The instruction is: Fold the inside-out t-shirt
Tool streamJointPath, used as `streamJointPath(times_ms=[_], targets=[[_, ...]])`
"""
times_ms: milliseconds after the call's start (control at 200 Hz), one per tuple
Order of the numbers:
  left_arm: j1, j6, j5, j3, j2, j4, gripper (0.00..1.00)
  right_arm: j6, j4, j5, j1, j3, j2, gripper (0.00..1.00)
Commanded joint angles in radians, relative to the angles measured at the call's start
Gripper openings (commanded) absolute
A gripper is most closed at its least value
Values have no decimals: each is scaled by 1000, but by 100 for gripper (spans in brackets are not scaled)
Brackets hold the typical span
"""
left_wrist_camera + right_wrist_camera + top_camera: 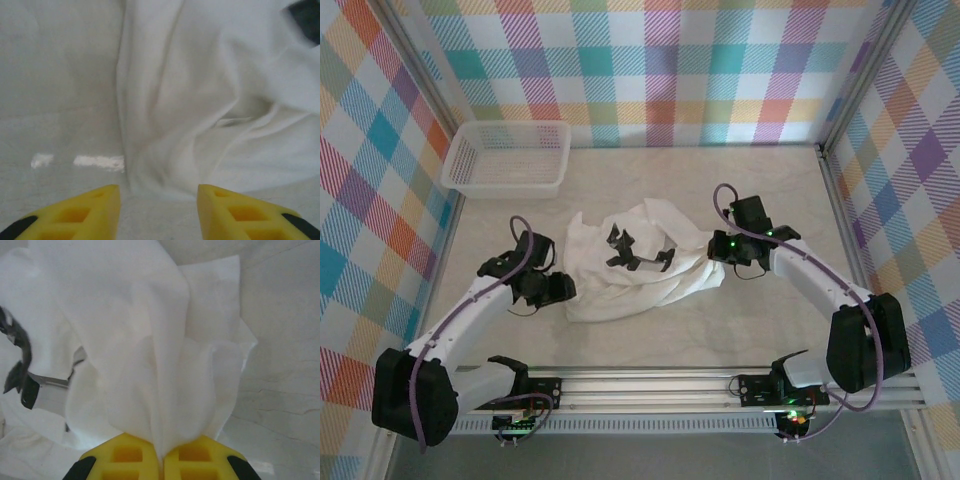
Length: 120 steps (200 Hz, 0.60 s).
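The inside-out t-shirt (640,265) lies crumpled in a white heap at the middle of the table, with black marks (620,246) showing on its top folds. My right gripper (718,250) is at the heap's right end. In the right wrist view it (161,452) is shut on a bunched fold of the t-shirt (150,340), which rises out of the pinch. My left gripper (556,288) sits low at the heap's left edge. In the left wrist view it (159,192) is open, with bare table between its yellow fingers (95,205) and the t-shirt's hem (165,150) just ahead.
A white mesh basket (508,155) stands at the back left corner. Checked walls close the table on three sides, and an aluminium rail (650,385) runs along the near edge. Bare marble table (760,190) lies behind and right of the shirt.
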Motion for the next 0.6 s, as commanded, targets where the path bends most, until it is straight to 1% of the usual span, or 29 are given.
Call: streamJointPath(times_ms=[0, 105, 180, 230, 270, 320, 370, 425, 460, 530, 565, 595], targets=[[-18, 59, 42, 146, 25, 63, 45, 17, -4, -70, 2, 36, 5, 0], [-129, 80, 136, 249, 131, 145, 46, 23, 55, -164, 3, 33, -6, 0], [-201, 27, 235, 296, 230, 258, 50, 21, 113, -247, 5, 17, -30, 0], [-249, 11, 264, 332, 304, 310, 54, 19, 122, -272, 9, 10, -46, 0], [-292, 36, 241, 380, 366, 296, 57, 24, 107, -265, 9, 12, -61, 0], [-338, 100, 172, 437, 442, 253, 61, 43, 82, -229, 9, 18, -84, 0], [-366, 168, 97, 474, 516, 213, 65, 65, 62, -189, 8, 23, -114, 0], [-388, 238, 50, 497, 581, 197, 69, 110, 41, -147, 2, 32, -147, 0], [-394, 261, 55, 485, 601, 228, 73, 140, 34, -125, -4, 42, -167, 0], [-395, 304, 132, 439, 597, 332, 82, 170, 33, -110, -17, 66, -186, 0], [-399, 314, 123, 419, 591, 371, 89, 174, 34, -120, -20, 82, -185, 0], [-401, 326, 110, 415, 592, 383, 92, 171, 31, -137, -23, 100, -179, 0]])
